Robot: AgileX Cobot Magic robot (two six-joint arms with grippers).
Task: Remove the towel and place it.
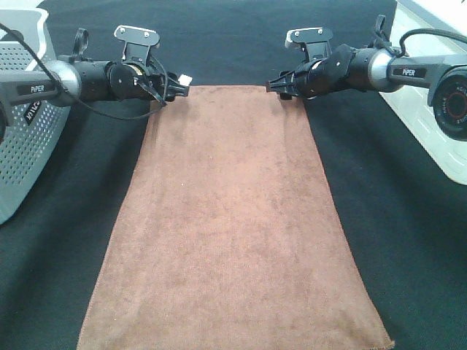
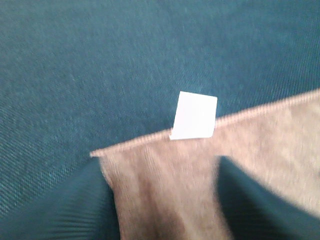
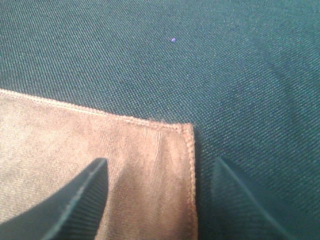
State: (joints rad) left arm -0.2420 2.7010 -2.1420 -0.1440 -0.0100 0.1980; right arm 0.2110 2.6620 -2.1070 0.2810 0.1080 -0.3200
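The brown towel (image 1: 230, 219) lies flat and spread out on the black cloth, running from the back of the table to the front edge. Its white tag (image 1: 186, 79) sticks out at the far left corner. My left gripper (image 1: 175, 89) is open at that corner. In the left wrist view the towel (image 2: 270, 130) and the tag (image 2: 195, 116) lie between the left gripper's (image 2: 160, 162) spread jaws. My right gripper (image 1: 281, 87) is open at the far right corner. In the right wrist view, the right gripper (image 3: 161, 161) straddles the hemmed corner of the towel (image 3: 60, 135).
A grey perforated basket (image 1: 22, 124) stands at the left edge. A white box-like object (image 1: 430, 124) sits at the right edge under the right arm. The black cloth (image 1: 58, 255) covers the table on both sides of the towel.
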